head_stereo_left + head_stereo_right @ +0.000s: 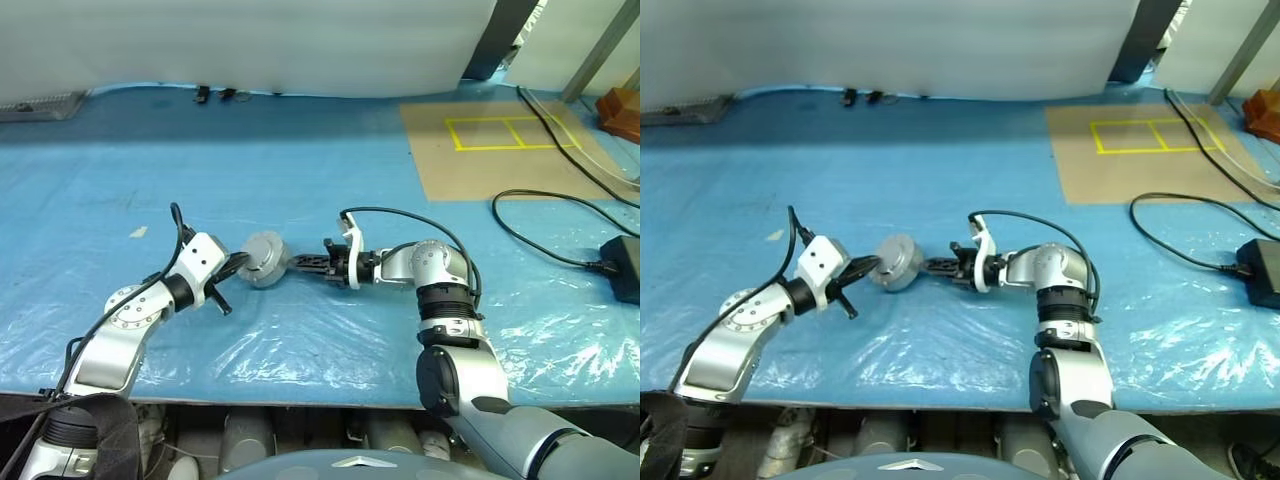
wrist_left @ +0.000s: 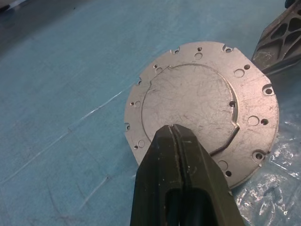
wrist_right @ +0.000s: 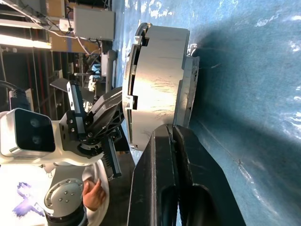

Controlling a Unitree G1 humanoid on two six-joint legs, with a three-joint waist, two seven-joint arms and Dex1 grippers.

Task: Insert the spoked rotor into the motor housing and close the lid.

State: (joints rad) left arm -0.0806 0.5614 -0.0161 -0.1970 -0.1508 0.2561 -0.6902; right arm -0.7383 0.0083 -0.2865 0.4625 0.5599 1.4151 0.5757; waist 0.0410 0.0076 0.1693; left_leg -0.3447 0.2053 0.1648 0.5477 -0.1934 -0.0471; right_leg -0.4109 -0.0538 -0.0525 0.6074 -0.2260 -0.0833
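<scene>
Lying across the whole worktop [image 1: 300,170], a blue plastic sheet, wrinkling and shining toward the near edge. Sitting toward the far right corner, a brown cardboard panel [image 1: 490,150] marked with yellow tape rectangles. Trailing along the right edge, a black cable [image 1: 540,235] running into a black box [image 1: 622,268].

Standing tilted on its rim near the middle of the worktop, closer to the near edge, the motor housing [image 1: 264,259], a shallow round silver-grey casing, its flat holed plate [image 2: 202,108] facing the left arm. Windings and centre not showing from here.

Reaching in from the left, the left gripper [image 1: 237,264], black fingers [image 2: 181,179] pressed together, tips lying against the flat plate; gripping or merely touching, hard to tell. Reaching in from the right, the right gripper [image 1: 300,264], fingers [image 3: 174,174] likewise pressed together, tips meeting the housing's stepped rim.
</scene>
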